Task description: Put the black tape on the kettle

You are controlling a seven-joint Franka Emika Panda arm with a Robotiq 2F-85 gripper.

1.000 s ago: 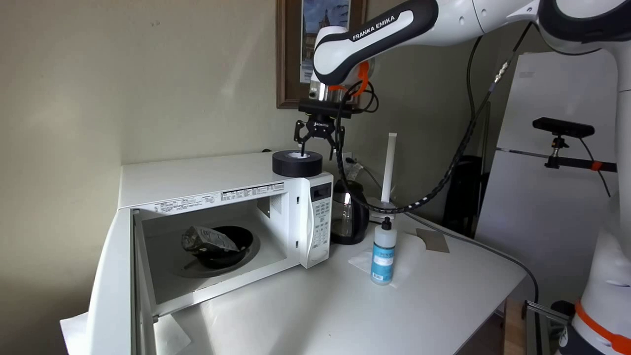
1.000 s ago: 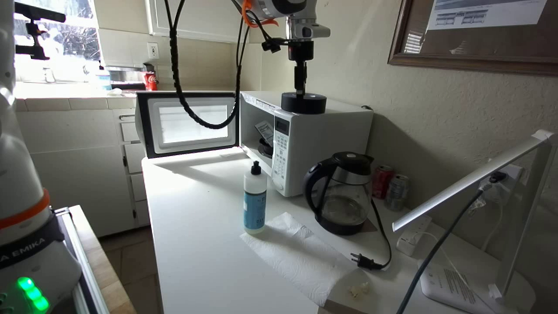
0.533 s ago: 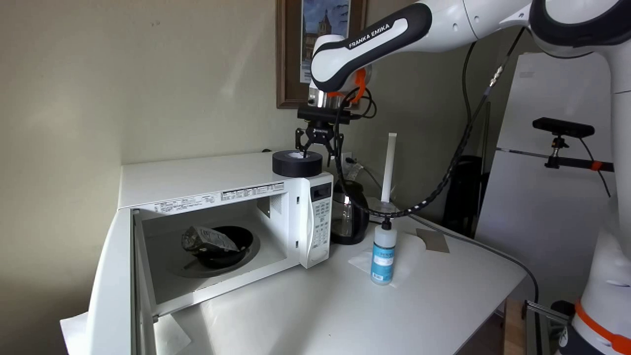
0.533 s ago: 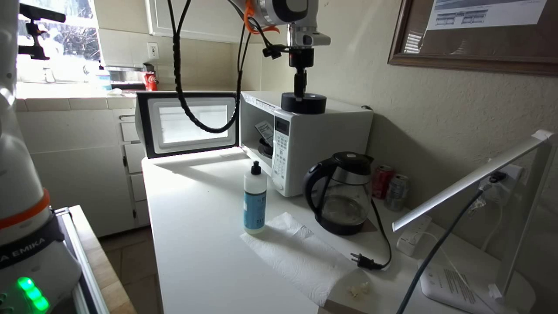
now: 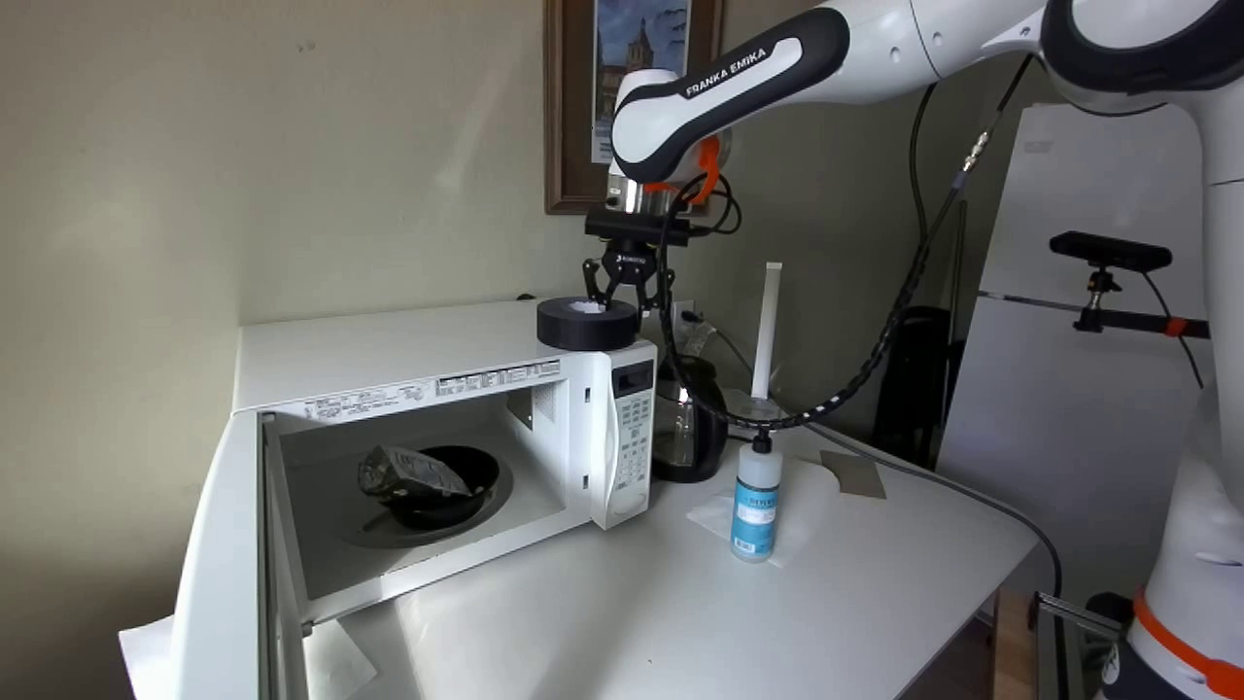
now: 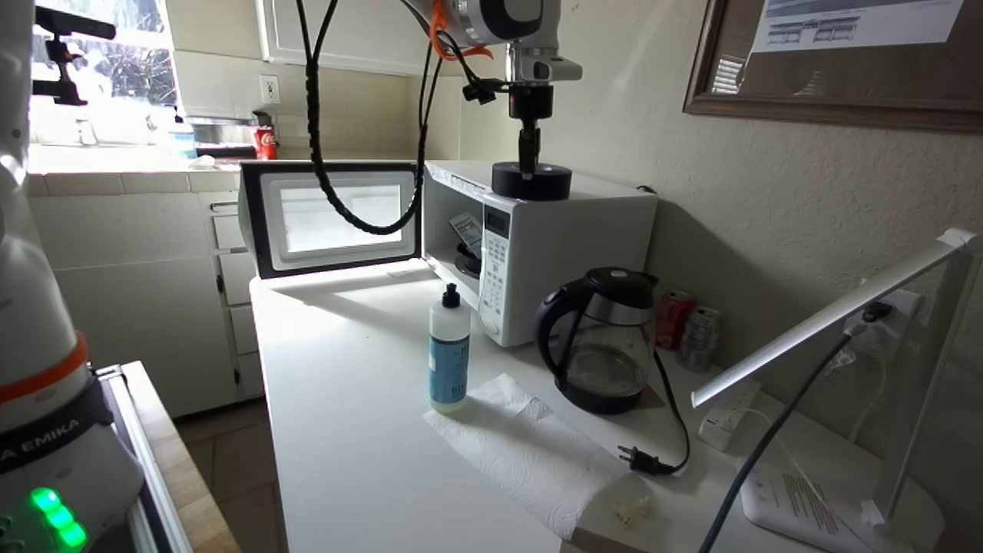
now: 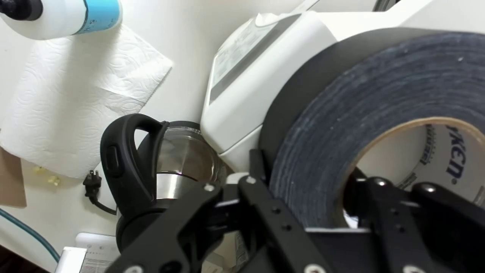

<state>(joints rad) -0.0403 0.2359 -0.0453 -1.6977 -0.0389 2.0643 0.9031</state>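
The black tape [image 7: 322, 117] runs past the right edge of the wrist view, where the tool [image 7: 306, 170] covers the lower part of its ring and some of the kettle [image 7: 170, 182]. The bottle [image 7: 57, 17] is cut off there too. In an exterior view the microwave [image 5: 418, 345] blocks one side of the kettle and a sagging cable [image 5: 768, 423] crosses it; the packet [image 5: 413, 474] is printed too small for me to read, and the door [image 5: 228, 583] runs out below the bottom edge.
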